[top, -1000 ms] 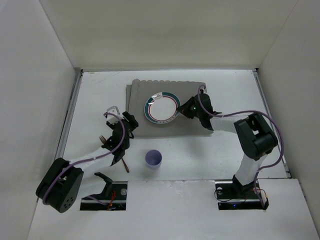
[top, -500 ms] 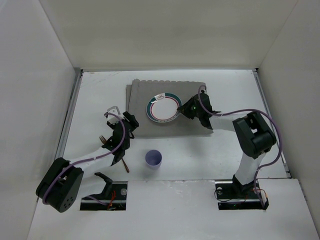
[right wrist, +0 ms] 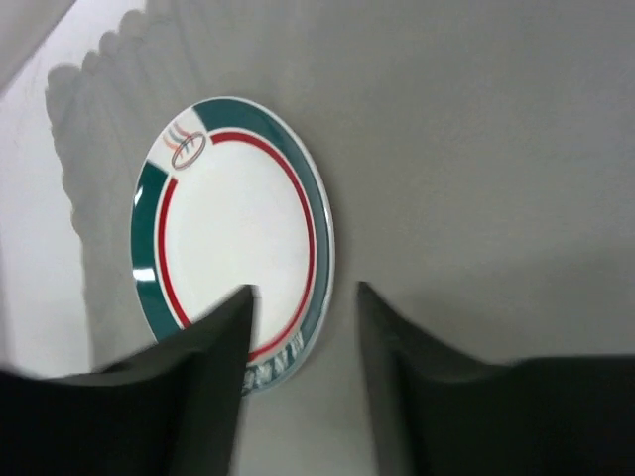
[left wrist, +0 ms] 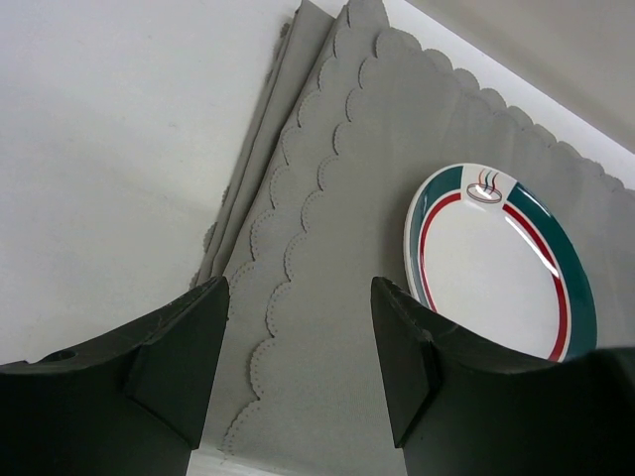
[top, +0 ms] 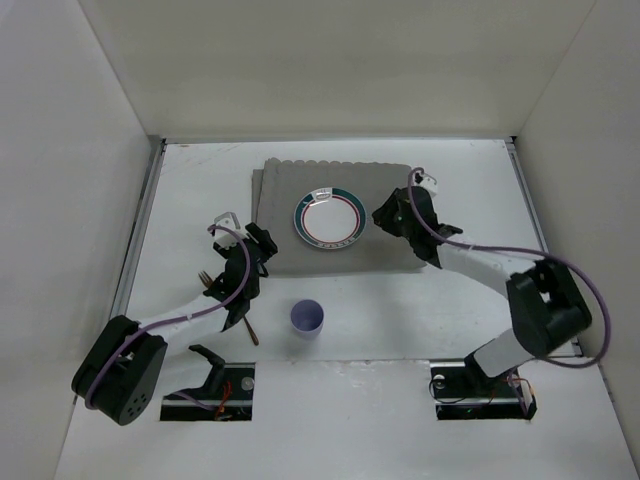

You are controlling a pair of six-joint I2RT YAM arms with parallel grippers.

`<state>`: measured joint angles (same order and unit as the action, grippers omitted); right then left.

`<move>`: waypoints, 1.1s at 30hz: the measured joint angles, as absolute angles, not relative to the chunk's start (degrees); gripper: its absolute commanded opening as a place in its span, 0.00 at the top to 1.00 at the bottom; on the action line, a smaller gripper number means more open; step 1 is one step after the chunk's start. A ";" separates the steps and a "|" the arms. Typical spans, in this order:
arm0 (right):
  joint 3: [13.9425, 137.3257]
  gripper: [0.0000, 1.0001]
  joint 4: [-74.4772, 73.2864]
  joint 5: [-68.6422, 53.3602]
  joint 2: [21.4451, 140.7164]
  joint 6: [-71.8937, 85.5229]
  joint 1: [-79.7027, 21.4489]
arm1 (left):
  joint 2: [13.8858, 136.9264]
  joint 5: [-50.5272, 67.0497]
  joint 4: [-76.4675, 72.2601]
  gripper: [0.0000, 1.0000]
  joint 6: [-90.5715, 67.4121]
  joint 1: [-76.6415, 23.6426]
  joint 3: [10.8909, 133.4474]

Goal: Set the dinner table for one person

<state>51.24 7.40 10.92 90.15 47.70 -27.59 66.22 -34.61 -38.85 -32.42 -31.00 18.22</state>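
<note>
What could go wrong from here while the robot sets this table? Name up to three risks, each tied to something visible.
1. The left hand hangs open, low over the layered edge of the placemat; a snag could drag the plate.
2. The left arm lies across the cutlery and might sweep it aside.
3. The cup stands close to that arm and could tip.

right claw has released the plate and drawn back.

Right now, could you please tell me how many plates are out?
1: a green-and-red-rimmed plate lying flat on the grey placemat. No other shows, though the arms hide some table.
</note>
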 measured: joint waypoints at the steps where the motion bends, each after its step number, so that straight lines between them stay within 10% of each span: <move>1: 50.76 0.81 6.20 11.88 87.33 45.54 -28.82 | 66.13 -34.59 -38.83 0.43 -32.45 -31.00 18.22; 5: 51.66 0.83 -0.43 12.91 77.52 35.90 -39.83 | 65.82 -34.61 -38.85 0.43 -32.45 -31.00 18.22; 11: 57.65 0.48 -12.40 11.62 73.89 26.85 -59.22 | 66.39 -34.57 -38.83 0.43 -32.45 -31.03 18.22; 23: 63.29 0.45 -24.18 12.23 83.88 20.78 -67.51 | 66.28 -34.57 -38.85 0.43 -32.45 -31.00 18.22; 30: 63.31 0.87 -24.36 11.18 88.71 20.73 -67.94 | 66.26 -34.57 -38.85 0.43 -32.47 -31.03 18.22; 33: 63.61 0.89 -24.45 11.31 89.80 21.19 -67.94 | 66.26 -34.57 -38.85 0.43 -32.47 -30.98 18.22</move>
